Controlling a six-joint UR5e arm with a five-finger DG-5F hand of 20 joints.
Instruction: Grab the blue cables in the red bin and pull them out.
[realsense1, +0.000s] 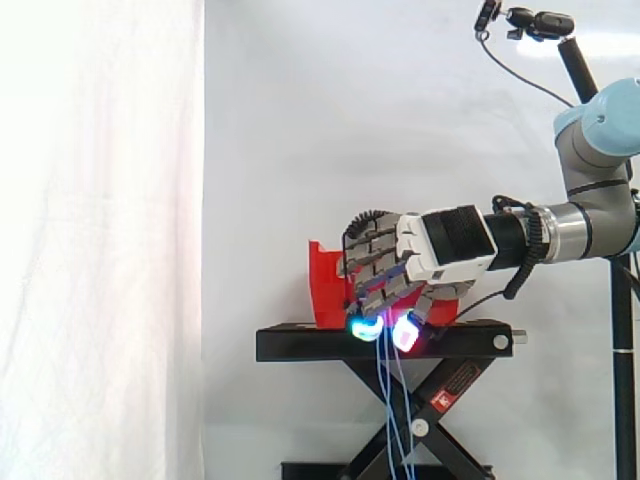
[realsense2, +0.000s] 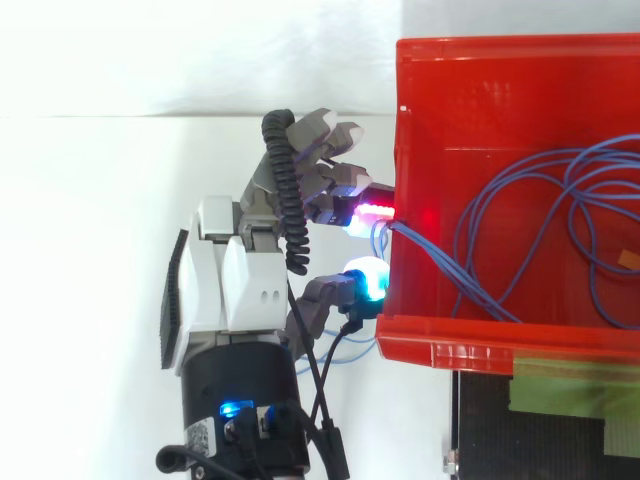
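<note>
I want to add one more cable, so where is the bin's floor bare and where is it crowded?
The red plastic bin's floor is bare in the top view's upper-left corner, beside the thin blue cables. It is crowded at the right, where they loop, and at the left wall, where the hand's fingers pinch them.

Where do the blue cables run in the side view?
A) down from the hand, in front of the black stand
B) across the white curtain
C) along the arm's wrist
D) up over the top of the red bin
A: the blue cables drop from the hand past the black stand, below the red bin.
</note>
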